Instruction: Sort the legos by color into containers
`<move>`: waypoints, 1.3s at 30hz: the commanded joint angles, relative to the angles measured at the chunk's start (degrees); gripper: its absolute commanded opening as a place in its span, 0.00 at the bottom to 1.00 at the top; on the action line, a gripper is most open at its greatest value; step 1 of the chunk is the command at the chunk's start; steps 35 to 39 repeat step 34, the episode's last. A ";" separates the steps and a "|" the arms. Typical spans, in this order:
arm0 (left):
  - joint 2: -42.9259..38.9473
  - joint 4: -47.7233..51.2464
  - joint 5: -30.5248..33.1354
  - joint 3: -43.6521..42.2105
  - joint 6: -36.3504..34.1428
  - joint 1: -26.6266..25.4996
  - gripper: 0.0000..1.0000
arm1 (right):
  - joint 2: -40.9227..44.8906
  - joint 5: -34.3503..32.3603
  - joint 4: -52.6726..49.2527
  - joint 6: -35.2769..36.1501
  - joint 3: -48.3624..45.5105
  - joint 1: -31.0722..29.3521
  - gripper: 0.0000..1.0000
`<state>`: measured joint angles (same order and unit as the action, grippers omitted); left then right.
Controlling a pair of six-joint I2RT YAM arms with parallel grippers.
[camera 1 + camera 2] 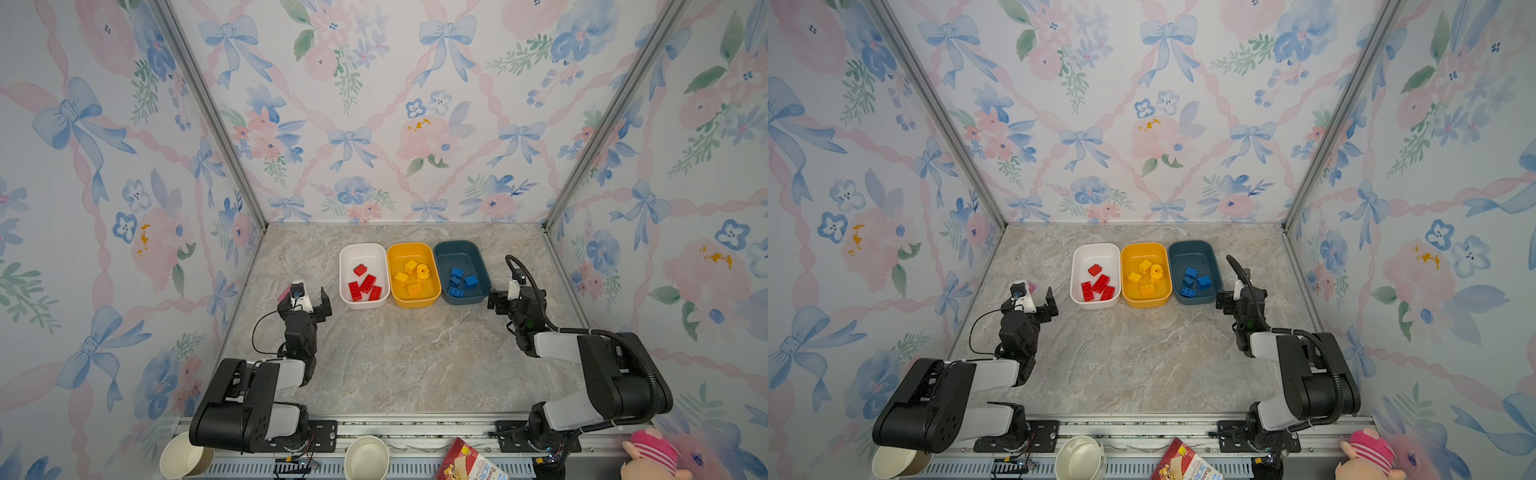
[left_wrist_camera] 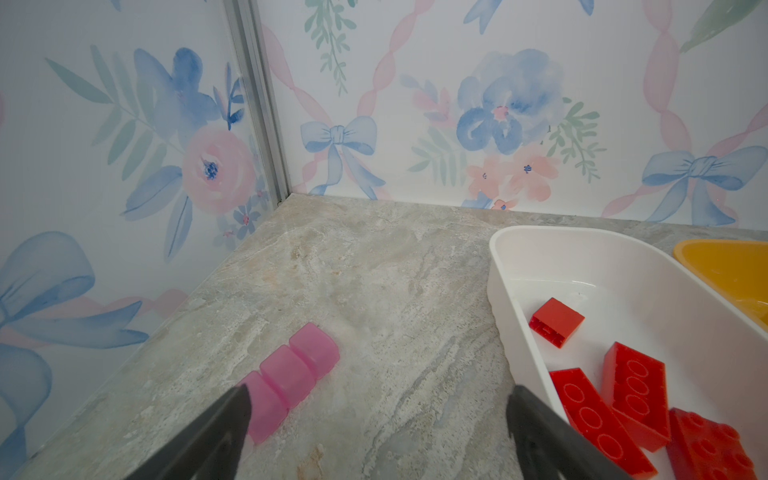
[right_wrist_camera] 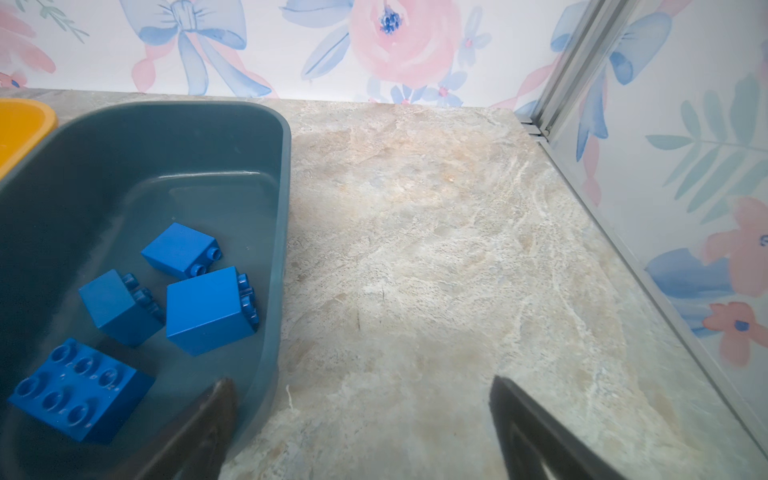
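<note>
Tubs: we see white tub left of yellow tub, teal tub right.
Claws: left gripper, right gripper released, empty.

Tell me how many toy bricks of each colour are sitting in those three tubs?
Red bricks, in the white tub: 4
Yellow bricks, in the yellow-orange tub: 4
Blue bricks, in the teal tub: 4
Total: 12

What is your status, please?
Left tool, right tool open, empty. Red legos in white tub, yellow legos in yellow tub, blue legos in teal tub. Pink block beside left tool.
</note>
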<state>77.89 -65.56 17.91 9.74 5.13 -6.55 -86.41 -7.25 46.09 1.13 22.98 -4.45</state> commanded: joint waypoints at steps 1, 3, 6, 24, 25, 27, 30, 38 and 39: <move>3.10 -7.67 -0.93 -0.95 0.34 0.50 0.98 | -2.16 0.81 9.74 0.17 -2.59 0.46 0.97; 5.58 -9.20 -1.46 -0.48 0.31 0.44 0.98 | -2.35 0.36 10.21 0.05 -2.81 0.41 0.97; 8.06 -10.90 -0.99 -0.19 0.42 0.22 0.98 | -2.01 -0.83 9.29 -0.51 -2.51 0.42 0.97; 10.88 -13.19 -0.70 0.18 0.24 0.24 0.98 | -2.10 -0.82 7.22 0.37 -1.41 -0.12 0.97; 10.83 -13.21 -0.73 0.15 0.26 0.22 0.98 | -2.16 -0.82 7.11 0.41 -1.36 -0.12 0.97; 10.88 -13.19 -0.73 0.13 0.26 0.22 0.98 | -2.18 -0.93 6.53 0.26 -1.02 0.01 0.97; 10.87 -13.19 -0.76 0.12 0.17 0.22 0.98 | -2.16 -0.54 5.89 -0.13 -0.68 0.36 0.97; 10.93 -13.20 -0.69 0.11 0.20 0.22 0.98 | -2.18 -0.39 5.86 -0.33 -0.66 0.55 0.97; 10.93 -13.20 -0.69 0.11 0.20 0.22 0.98 | -2.18 -0.39 5.86 -0.33 -0.66 0.55 0.97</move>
